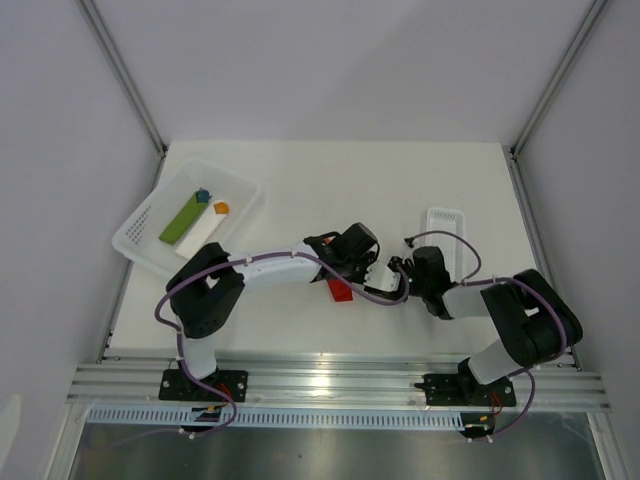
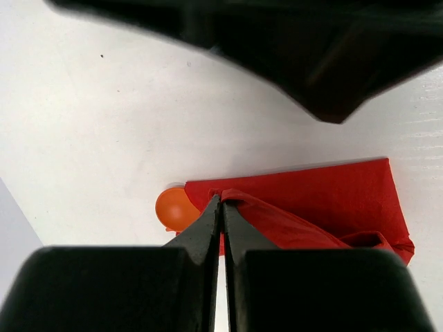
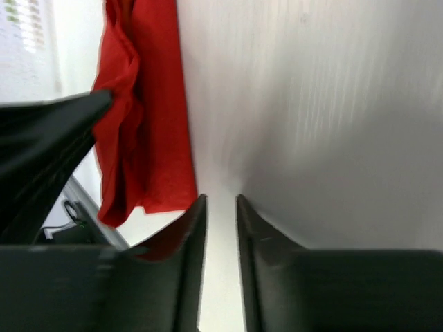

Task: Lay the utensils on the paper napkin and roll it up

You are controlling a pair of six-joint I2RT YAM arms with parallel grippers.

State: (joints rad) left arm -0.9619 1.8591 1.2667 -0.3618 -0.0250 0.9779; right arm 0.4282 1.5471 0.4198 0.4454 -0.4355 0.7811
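Between the grippers: napkin (image 2: 332, 200), one, thin red paper, creased and folded into a flat oblong on the white table (image 2: 104, 124).
Utensil (image 2: 173, 209): a rounded, glossy orange plastic end is seen poking from the napkin; only one can be counted.
Left gripper (image 2: 221, 204): black fingers are pressed together on a raised napkin fold.
Right gripper (image 3: 220, 200): fingers are held slightly apart, just beside the napkin.

red napkin (image 2: 325, 194), orange utensil (image 2: 173, 209) — white table (image 2: 104, 138)
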